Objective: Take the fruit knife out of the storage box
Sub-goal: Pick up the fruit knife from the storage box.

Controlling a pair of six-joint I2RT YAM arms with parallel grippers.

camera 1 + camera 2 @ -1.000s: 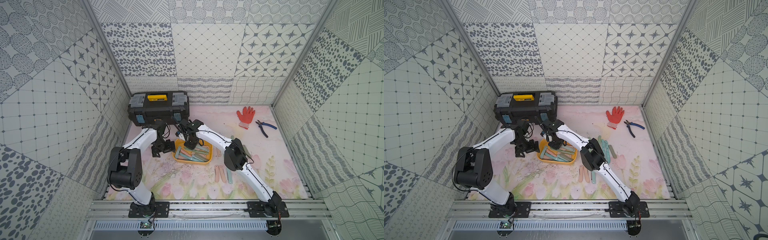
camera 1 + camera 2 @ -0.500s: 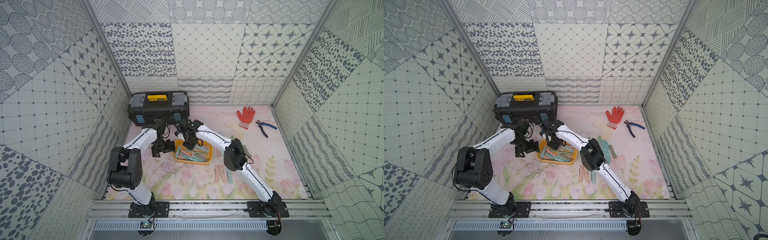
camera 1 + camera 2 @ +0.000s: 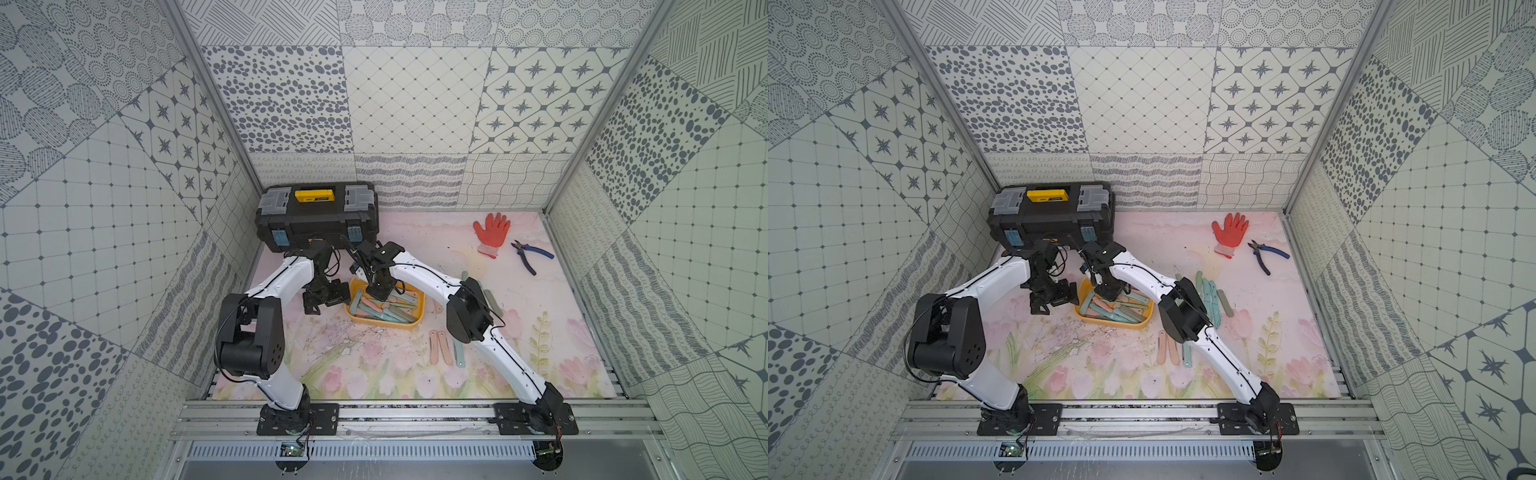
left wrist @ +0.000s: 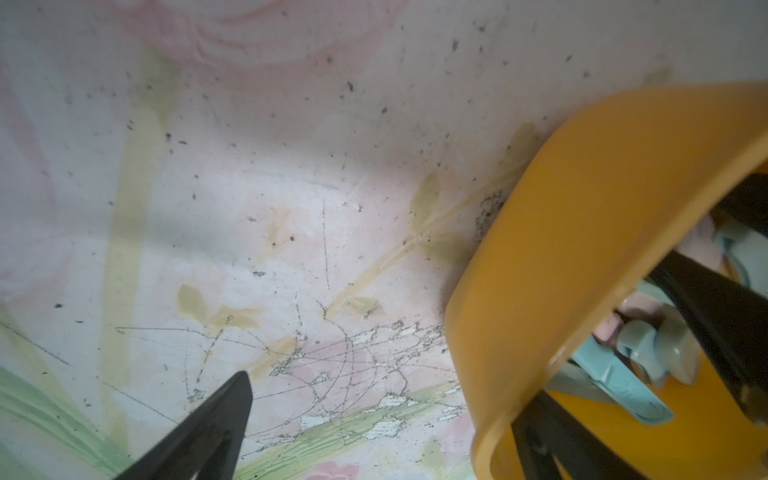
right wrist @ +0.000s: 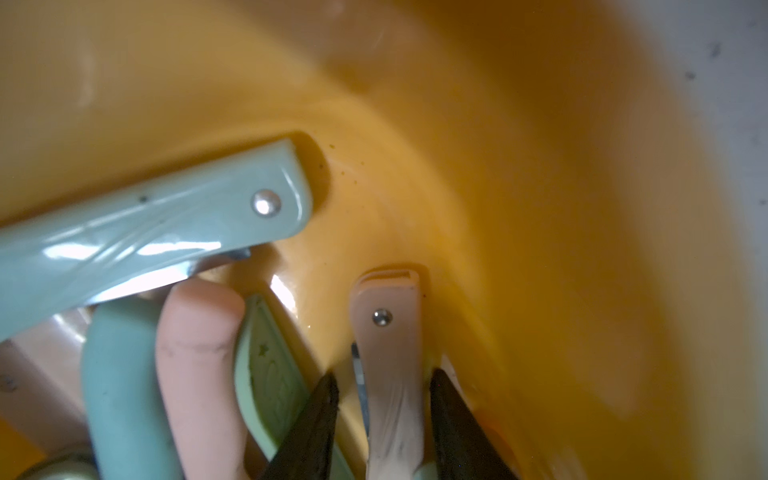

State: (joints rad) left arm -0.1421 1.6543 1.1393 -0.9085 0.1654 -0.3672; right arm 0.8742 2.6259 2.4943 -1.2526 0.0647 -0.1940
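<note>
The yellow storage box (image 3: 390, 325) (image 3: 1118, 324) sits mid-table, holding several pastel folding fruit knives. My right gripper (image 3: 380, 291) (image 3: 1108, 291) reaches down into its left end. In the right wrist view the right gripper (image 5: 382, 378) is open around a pink fruit knife (image 5: 390, 332) that lies against the box's wall (image 5: 540, 208); a gap shows beside one finger. A mint knife (image 5: 166, 224) lies close by. My left gripper (image 3: 328, 297) (image 4: 386, 399) stands wide open at the box's left end, astride the rim (image 4: 561, 232), gripping nothing.
A black toolbox (image 3: 318, 220) stands right behind both grippers. Several knives lie on the mat in front of the right elbow (image 3: 444, 353) and more beside it (image 3: 492, 301). A red glove (image 3: 492, 230) and blue-handled pliers (image 3: 532, 255) lie at the back right.
The right gripper's jaws have widened inside the box. Both arms have stayed nearly where they were.
</note>
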